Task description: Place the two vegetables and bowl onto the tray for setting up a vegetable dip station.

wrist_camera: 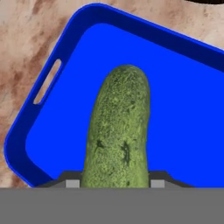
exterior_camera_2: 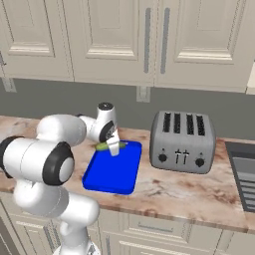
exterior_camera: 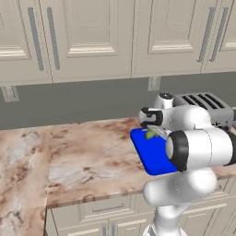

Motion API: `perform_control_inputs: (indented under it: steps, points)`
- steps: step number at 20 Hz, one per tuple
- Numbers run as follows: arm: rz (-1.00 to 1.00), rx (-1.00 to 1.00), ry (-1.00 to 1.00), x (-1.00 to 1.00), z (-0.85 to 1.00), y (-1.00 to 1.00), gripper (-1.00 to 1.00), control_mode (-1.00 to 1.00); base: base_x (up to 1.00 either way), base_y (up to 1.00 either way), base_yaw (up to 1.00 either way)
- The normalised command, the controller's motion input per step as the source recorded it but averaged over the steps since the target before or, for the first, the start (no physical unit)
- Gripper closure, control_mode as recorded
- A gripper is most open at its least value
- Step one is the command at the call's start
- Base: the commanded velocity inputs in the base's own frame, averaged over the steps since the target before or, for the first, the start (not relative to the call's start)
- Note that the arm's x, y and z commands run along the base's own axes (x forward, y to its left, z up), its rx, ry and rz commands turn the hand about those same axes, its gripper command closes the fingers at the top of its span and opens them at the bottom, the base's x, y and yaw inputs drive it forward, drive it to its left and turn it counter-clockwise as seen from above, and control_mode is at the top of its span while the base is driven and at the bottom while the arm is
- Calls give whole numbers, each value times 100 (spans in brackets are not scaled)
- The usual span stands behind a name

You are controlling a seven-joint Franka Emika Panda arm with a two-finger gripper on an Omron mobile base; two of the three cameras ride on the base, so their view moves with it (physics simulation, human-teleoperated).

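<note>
Hand view puts the nearest thing first: a bumpy, dark green cucumber-like vegetable (wrist_camera: 118,131), clamped between the two small dark finger tips of the gripper (wrist_camera: 114,183), which sit narrowly against its sides at the bottom of the frame. Its long axis runs level beneath the hand, rounded free end pointing outward, so the vegetable lies across the gripper's line of sight, not along it. Directly beyond and beneath it lies the flat bright blue rectangular tray (wrist_camera: 183,122) with rounded corners, a low rim and a slot handle at one short end; the vegetable hangs over the tray's floor, well inside the rim on every side that shows. From the right base view the same gripper (exterior_camera_2: 112,148) holds the green vegetable (exterior_camera_2: 105,146) over the far end of the tray (exterior_camera_2: 112,174), on the marbled brown counter (exterior_camera_2: 169,194), with the grey four-slot toaster (exterior_camera_2: 183,141) just beside the tray. The left base view agrees: vegetable (exterior_camera: 150,134) above the tray's (exterior_camera: 150,156) far end. My judgement is that the coming move is a short descent and release, since the target lies straight below the load. The bowl I cannot see.
</note>
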Motion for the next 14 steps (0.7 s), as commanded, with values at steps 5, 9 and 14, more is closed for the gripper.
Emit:
perform_control_inputs:
  steps: [5, 9, 14]
  points:
    - [-2, 0, 0, 26, -10, -8, 100, -100, 0, 0, 0]
    - [-3, 0, 0, 27, -13, -5, 100, -100, 0, 0, 0]
    - [-6, 0, 0, 30, -11, 0, 100, -100, 0, 0, 0]
